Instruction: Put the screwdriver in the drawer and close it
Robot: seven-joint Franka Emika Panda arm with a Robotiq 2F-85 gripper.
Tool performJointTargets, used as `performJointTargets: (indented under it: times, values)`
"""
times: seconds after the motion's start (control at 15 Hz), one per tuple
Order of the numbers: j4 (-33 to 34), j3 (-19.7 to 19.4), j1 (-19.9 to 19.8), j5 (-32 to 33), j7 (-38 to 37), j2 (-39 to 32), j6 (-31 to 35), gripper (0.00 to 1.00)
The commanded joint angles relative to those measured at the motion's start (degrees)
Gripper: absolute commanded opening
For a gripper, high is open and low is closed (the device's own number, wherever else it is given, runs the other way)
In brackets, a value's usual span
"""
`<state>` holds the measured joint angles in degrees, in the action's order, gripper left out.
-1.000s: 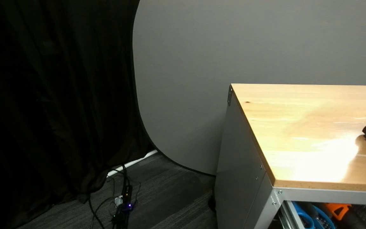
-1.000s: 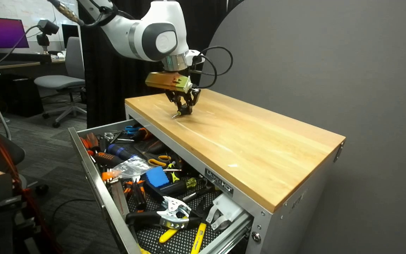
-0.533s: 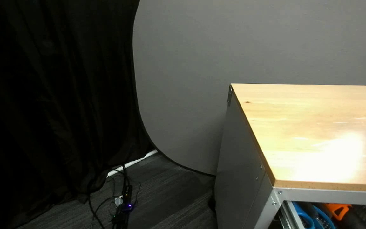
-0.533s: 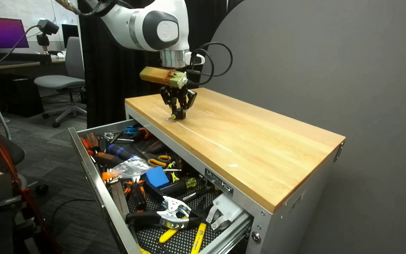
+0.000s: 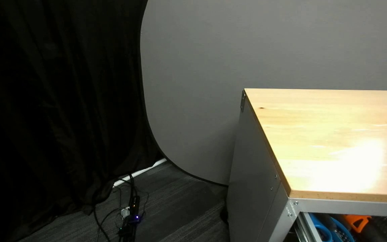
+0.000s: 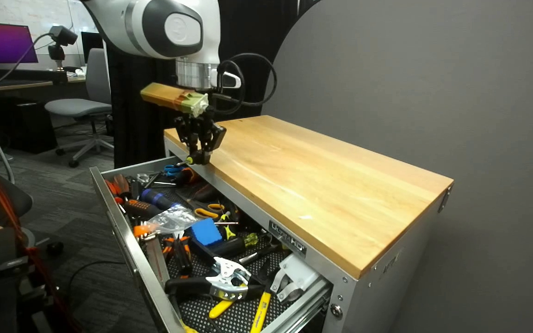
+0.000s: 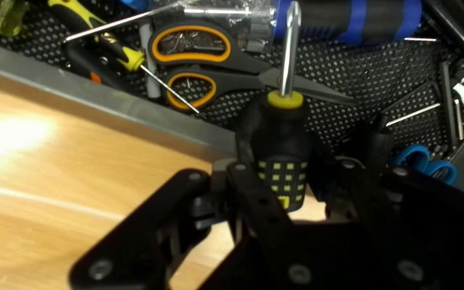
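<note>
The screwdriver [image 7: 286,100] is held above the open drawer [image 6: 130,249], close to the side where the drawer runs under the wooden top [image 6: 322,194]. The gripper [image 7: 282,145] pinches it by the handle [image 7: 283,173]. Long axis, wrist view: nearly at right angles to that side; the metal shaft [image 7: 289,52] points out over the drawer, the butt of the handle back toward the wooden top. The shaft overlaps the scissors [image 7: 242,81] inside the drawer. In an exterior view the shaft points toward the drawer's front; its tilt cannot be told.
</note>
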<state>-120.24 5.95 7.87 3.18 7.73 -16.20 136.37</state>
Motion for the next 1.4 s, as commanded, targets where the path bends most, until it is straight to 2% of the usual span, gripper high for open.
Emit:
performJointTargets:
  times: [0.0,0.07,0.13,0.2,0.33,0.53,0.93,1.33]
  values:
    - [-11.54,1.39,-0.79,-1.94,0.52,5.51,10.43,0.17]
    - [-13.33,1.64,-0.68,-2.07,0.66,5.61,13.18,0.17]
    - [-14.75,1.92,-0.71,-2.24,1.00,5.37,15.57,0.47]
    - [-16.20,2.16,-0.77,-2.41,1.04,5.23,17.98,0.60]
    - [-18.23,2.51,-0.84,-2.39,1.18,5.15,20.86,0.75]
    - [-20.84,1.26,-0.47,0.10,-0.76,7.57,18.38,0.98]
    - [-28.28,-1.61,-1.32,2.14,-5.48,14.40,16.93,1.00]
    - [-33.25,-2.12,-2.85,0.95,-7.28,17.74,13.71,1.00]
